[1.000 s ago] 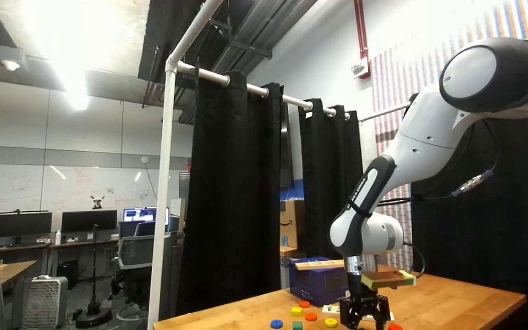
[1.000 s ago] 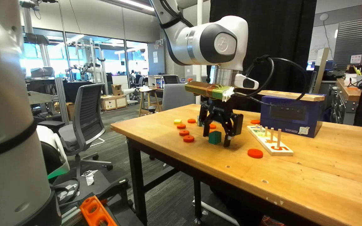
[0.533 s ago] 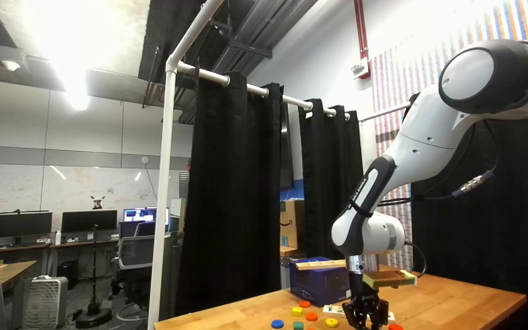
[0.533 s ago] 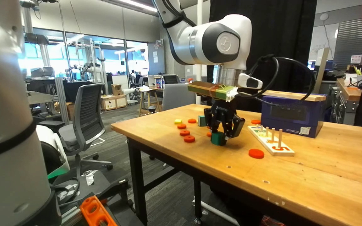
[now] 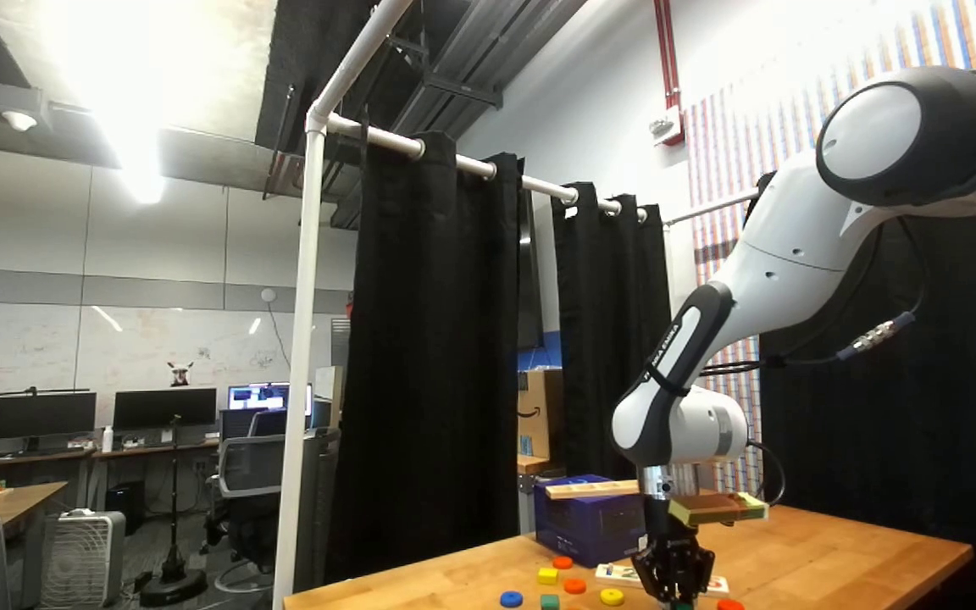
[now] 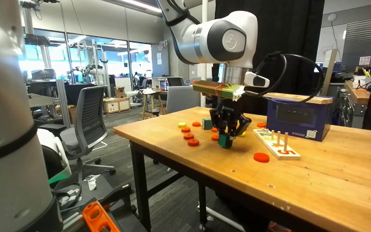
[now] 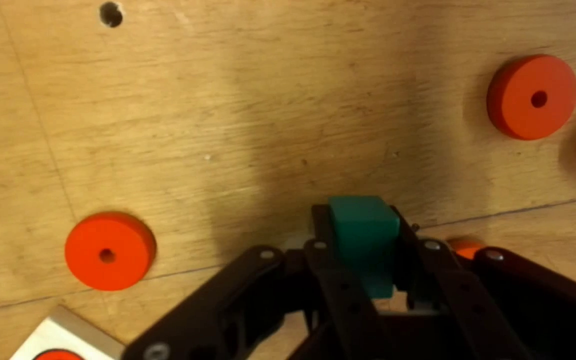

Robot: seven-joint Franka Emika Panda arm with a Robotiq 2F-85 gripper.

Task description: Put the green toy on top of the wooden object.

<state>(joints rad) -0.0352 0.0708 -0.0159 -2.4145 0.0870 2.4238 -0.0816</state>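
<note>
The green toy, a green block (image 7: 365, 235), sits between the two fingers of my gripper (image 7: 360, 220), which press on its opposite sides. In the second exterior view my gripper (image 6: 226, 140) points straight down with the block (image 6: 223, 140) at its tips, low over the table; whether the block touches the wood I cannot tell. Two things could be the wooden object: a pale wooden bar (image 6: 298, 97) lying across a blue box, and a pegboard (image 6: 277, 148) with upright pegs and printed numbers. Which of them is meant is unclear.
Several orange discs (image 7: 110, 251) lie around the gripper. A second green block (image 6: 207, 124) and a yellow block (image 6: 182, 124) stand farther off. The blue box (image 6: 298, 117) rises behind the pegboard. A blue disc (image 5: 511, 599) and a yellow disc (image 5: 612, 596) are also on the table (image 6: 333, 180).
The fingers have gone from wide apart around the green block to shut on it. The arm has shifted slightly.
</note>
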